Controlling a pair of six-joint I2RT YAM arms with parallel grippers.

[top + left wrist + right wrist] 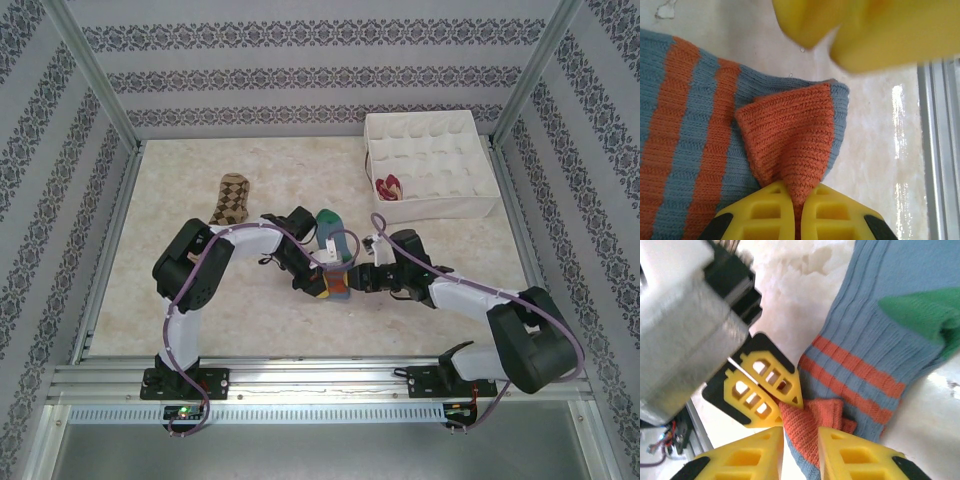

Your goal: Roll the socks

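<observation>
Two tools at the striped sock [865, 340]: left tool [796, 192] pinches the orange-striped cuff, right tool [802, 440] straddles it, grip unclear. Roll barely begun; next, curl cuff inward.

The striped sock [690, 150] is seen to be knit cloth, ribbed, matt and rough. The fingers [765, 220] are moulded in smooth yellow plastic. The table [875, 165] is finished glossy; the rail [940, 150], metal.

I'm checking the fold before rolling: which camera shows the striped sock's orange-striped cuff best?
Left wrist: the orange-striped cuff sits centred and sharp, folded back over the stripes, pinched in the left gripper. Right wrist shows it partly hidden among yellow fingers. Top external shows the striped sock mostly under the arms.
</observation>
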